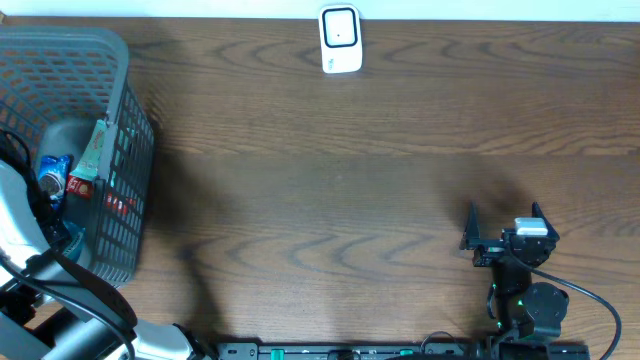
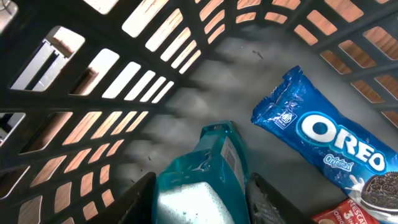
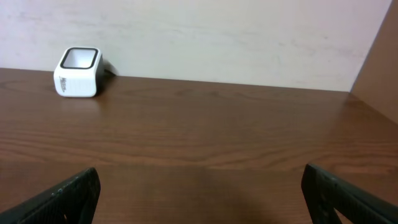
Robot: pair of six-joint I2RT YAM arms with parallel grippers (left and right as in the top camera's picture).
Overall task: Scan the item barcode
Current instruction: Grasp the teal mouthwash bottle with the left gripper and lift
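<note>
In the left wrist view a teal packet (image 2: 199, 180) with a pale, shiny face lies on the floor of the grey basket (image 2: 124, 37). My left gripper (image 2: 204, 186) is down inside the basket, and its two black fingers (image 2: 144, 199) press on either side of the packet. A barcode shows on its side. The white barcode scanner (image 1: 340, 38) stands at the far edge of the table and also appears far left in the right wrist view, scanner (image 3: 78, 71). My right gripper (image 1: 504, 218) hovers open over the near right of the table, right gripper (image 3: 199, 177) with nothing between its fingers.
A blue Oreo pack (image 2: 323, 134) and a red packet (image 2: 348, 214) lie beside the teal one in the basket (image 1: 110, 60), which stands at the table's left edge. The left arm (image 1: 20, 220) reaches into it from the near side.
</note>
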